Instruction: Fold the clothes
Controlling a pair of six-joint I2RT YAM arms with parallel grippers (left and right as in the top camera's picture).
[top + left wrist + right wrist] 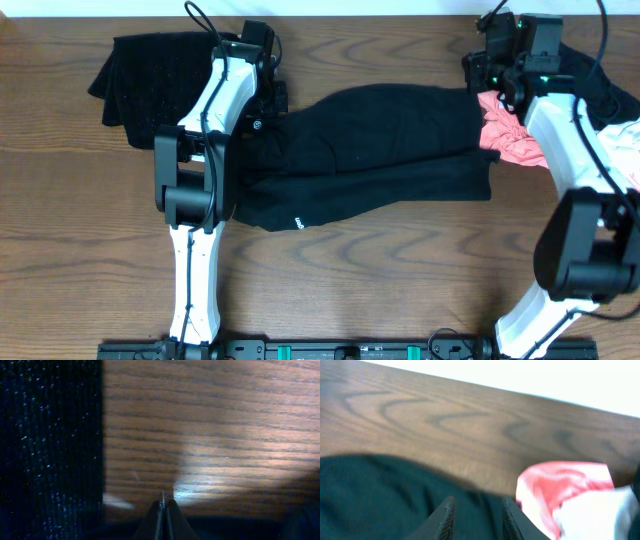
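Overhead, a plain black shirt (380,140) of soft limp cloth lies spread sideways across the middle of the brown wooden table (400,290). A small white logo (298,222) shows on its near left part. A crease runs along its length, but I cannot tell whether that is a first fold or only a sleeve lying over the body. The left gripper (265,105) is down at the shirt's far left corner, and the right gripper (488,85) is at its far right corner. At the far left lies a dark ribbed garment (150,75) in a squared bundle, which I judge to be already folded. At the right a crumpled pink garment (510,135) touches the shirt's end. Beyond it is a heap of black and white cloth (620,130), not yet folded.

From the left wrist, the left gripper (164,506) has its fingers pressed tight together over the table (215,420). Dark cloth lies around their base, and I cannot tell whether a fold of it is pinched. The ribbed garment (50,450) fills the left side.

From the right wrist, the right gripper (479,512) has its fingers standing apart, with the black shirt (380,495) beneath and between them. No clamped fold shows. The pink garment (560,482) lies just to the right, with bare table (420,415) beyond.

My judgement is that the task is at an early stage. One piece looks done, this shirt is only being taken by its far corners, and the heap remains.
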